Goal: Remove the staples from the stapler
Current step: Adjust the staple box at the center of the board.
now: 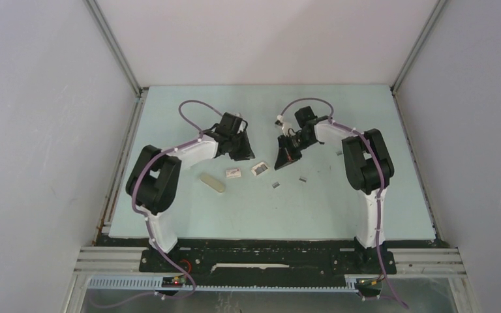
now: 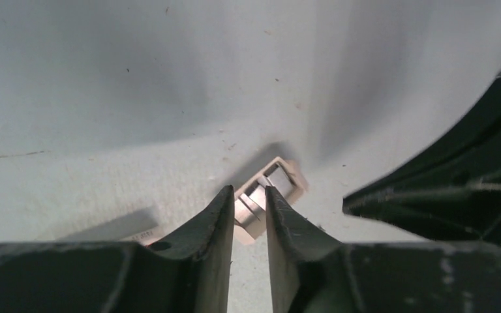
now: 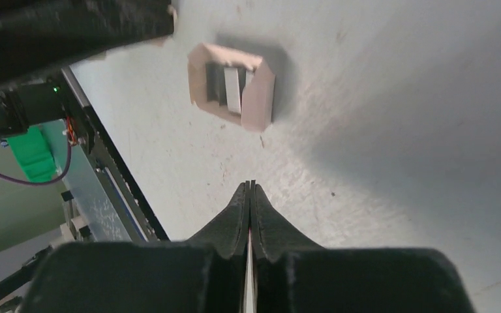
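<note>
A small open cardboard box (image 2: pixel 295 175) on the table holds silvery staples (image 2: pixel 256 195). The tips of my left gripper (image 2: pixel 248 193) stand a narrow gap apart above and just short of the box, with nothing between them. In the right wrist view the same box (image 3: pixel 259 98) and staples (image 3: pixel 232 88) lie ahead of my right gripper (image 3: pixel 250 184), which is shut with nothing in it. From above, the left gripper (image 1: pixel 246 155) and right gripper (image 1: pixel 282 163) flank the box (image 1: pixel 259 169). A cream oblong object (image 1: pixel 212 182), possibly the stapler, lies to the left.
A second small white printed box (image 1: pixel 233 173) sits beside the open one. Loose staple pieces (image 1: pixel 276 185) (image 1: pixel 303 177) (image 1: pixel 338 153) lie on the pale green table (image 1: pixel 365 208). The right arm's dark body (image 2: pixel 443 189) is close on the left gripper's right.
</note>
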You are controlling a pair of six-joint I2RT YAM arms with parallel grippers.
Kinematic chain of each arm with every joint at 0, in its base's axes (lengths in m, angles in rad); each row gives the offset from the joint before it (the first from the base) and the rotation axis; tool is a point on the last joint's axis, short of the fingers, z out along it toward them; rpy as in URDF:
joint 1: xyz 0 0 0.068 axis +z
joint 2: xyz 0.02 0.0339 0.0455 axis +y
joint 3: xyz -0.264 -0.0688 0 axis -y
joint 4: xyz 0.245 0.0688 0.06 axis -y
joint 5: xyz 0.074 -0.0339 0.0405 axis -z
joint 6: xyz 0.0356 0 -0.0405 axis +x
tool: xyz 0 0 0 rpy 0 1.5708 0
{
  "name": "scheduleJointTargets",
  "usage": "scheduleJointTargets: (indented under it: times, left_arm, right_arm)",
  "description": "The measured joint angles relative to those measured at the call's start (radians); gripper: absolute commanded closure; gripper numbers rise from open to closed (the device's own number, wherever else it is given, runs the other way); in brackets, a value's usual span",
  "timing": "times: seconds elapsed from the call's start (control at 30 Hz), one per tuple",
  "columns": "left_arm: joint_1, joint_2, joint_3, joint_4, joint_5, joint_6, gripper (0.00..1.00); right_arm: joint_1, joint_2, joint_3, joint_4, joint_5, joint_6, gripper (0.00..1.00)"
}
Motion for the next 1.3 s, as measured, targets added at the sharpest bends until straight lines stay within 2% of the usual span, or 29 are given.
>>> scheduleJointTargets:
  times: [0.1, 0.33, 0.7, 1.3]
  left_arm:
    - [0.002, 0.056, 0.047, -0.035, 0.001, 0.019, 0.80]
    - [0.006, 0.135, 0.124, -0.080, 0.000, 0.043, 0.83]
    - [0.008, 0.198, 0.152, -0.102, 0.061, 0.060, 0.86]
    - [0.007, 0.203, 0.118, -0.049, 0.184, 0.066, 0.89]
  right_arm:
    - [0.014, -0.038, -0.116, 0.055, 0.004, 0.042, 1.00]
    - [0.064, -0.113, -0.283, 0.211, 0.043, 0.159, 1.00]
    - [0.129, -0.132, -0.310, 0.391, 0.148, 0.293, 1.00]
    - [0.141, -0.132, -0.336, 0.463, 0.249, 0.380, 1.00]
